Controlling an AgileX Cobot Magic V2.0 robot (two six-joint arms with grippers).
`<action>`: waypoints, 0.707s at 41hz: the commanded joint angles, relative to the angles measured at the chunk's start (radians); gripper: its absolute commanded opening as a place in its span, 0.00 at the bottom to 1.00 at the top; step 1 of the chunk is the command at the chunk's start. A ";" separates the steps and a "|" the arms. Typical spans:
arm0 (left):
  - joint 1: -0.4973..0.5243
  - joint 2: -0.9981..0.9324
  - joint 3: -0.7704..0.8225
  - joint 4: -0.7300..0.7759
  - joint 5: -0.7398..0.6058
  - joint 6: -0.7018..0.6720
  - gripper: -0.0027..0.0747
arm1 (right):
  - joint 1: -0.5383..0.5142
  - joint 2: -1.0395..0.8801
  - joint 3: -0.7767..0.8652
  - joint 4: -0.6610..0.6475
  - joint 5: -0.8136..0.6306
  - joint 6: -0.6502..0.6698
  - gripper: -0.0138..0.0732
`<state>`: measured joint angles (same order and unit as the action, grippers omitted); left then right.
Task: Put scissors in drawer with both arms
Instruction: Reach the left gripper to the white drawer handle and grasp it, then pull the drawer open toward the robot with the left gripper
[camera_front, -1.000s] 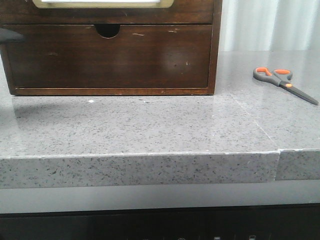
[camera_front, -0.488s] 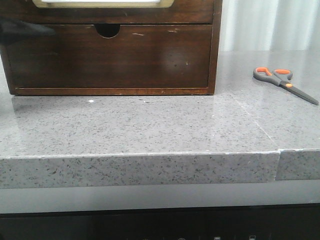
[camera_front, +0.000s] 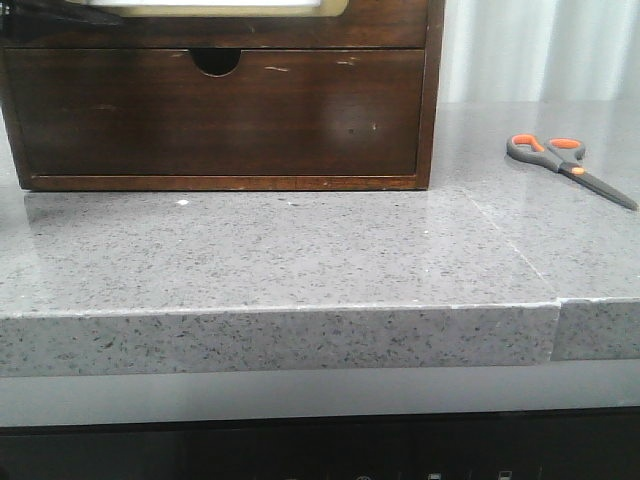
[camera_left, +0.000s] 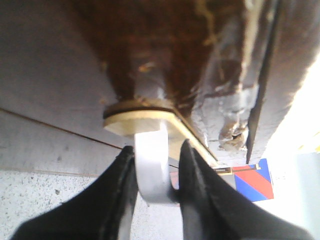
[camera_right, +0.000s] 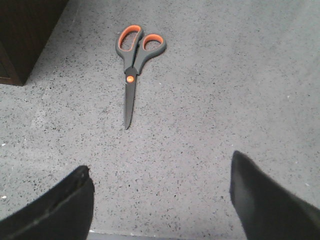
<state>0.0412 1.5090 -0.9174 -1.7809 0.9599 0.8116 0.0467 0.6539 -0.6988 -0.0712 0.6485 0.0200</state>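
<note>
The scissors, dark grey with orange-lined loops, lie flat on the grey counter at the right, blades pointing right and toward me. In the right wrist view the scissors lie ahead of my right gripper, which is open, empty and above the bare counter. The drawer with the white panel shows only as a strip at the top edge. My left gripper is a dark shape at that drawer's left end. In the left wrist view my left gripper is shut on the drawer's white loop handle.
Below sits the plain-fronted drawer with a semicircular notch in the same dark wooden cabinet. The counter has a thick front edge and a seam at the right. A white curtain hangs behind.
The dark shape of my left gripper has risen from the lower drawer's height to the upper drawer's left end. The scissors and the cabinet have not moved.
</note>
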 joint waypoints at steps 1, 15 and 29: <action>-0.001 -0.032 -0.031 -0.081 0.072 0.014 0.18 | -0.008 0.007 -0.031 -0.014 -0.071 0.000 0.83; -0.021 -0.083 0.019 -0.081 0.201 0.050 0.18 | -0.008 0.007 -0.031 -0.014 -0.071 0.000 0.83; -0.053 -0.382 0.279 -0.081 0.169 0.080 0.18 | -0.008 0.007 -0.031 -0.014 -0.071 0.000 0.83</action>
<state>0.0105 1.2436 -0.6617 -1.8292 0.9443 0.8473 0.0467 0.6539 -0.6988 -0.0712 0.6485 0.0200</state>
